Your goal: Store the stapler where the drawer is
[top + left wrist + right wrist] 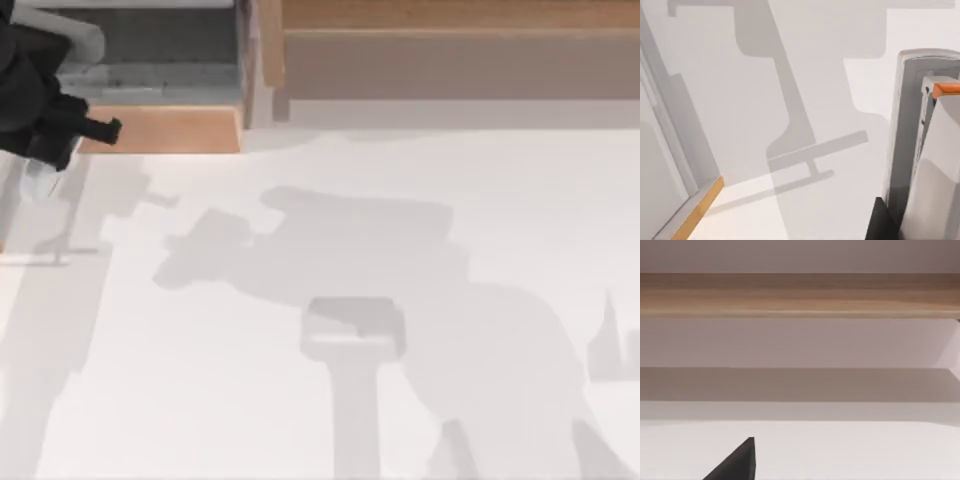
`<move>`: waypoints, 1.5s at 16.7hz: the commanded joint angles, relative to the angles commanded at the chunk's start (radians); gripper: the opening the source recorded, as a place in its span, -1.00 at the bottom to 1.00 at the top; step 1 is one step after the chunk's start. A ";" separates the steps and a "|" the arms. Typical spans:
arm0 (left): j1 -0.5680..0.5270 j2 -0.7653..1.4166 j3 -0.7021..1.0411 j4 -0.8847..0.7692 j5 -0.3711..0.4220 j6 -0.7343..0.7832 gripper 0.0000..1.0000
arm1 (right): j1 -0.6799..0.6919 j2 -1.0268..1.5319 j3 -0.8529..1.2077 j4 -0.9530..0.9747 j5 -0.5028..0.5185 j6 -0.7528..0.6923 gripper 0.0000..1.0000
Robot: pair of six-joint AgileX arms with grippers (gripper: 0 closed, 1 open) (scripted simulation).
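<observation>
The drawer [170, 130] stands at the table's far left, with grey inner walls and a tan front panel. My left gripper [48, 68] hangs over the drawer's left end, shut on the stapler [72, 36], a light-grey rounded bar. In the left wrist view the stapler [920, 145] runs close alongside a black finger [881, 224], with the tan edge of another white thing farther off. A black fingertip [740, 462] of my right arm shows in the right wrist view, facing the long shelf.
A long wooden shelf [450, 55] with a brownish-grey inside runs along the back right, next to the drawer. The white table [330, 250] in front carries the arms' shadows.
</observation>
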 joint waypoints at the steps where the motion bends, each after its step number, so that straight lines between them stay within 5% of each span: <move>1: 0.024 0.017 0.077 -0.031 0.004 0.026 -1.00 | 0.000 0.000 0.000 0.000 0.000 0.000 1.00; 13: 0.386 0.557 0.857 -0.351 -0.020 0.114 -1.00 | 0.000 0.000 0.000 0.000 0.000 0.000 1.00; 25: 0.404 0.750 0.946 -0.420 -0.034 0.078 -1.00 | 0.000 0.000 0.000 0.000 0.000 0.000 1.00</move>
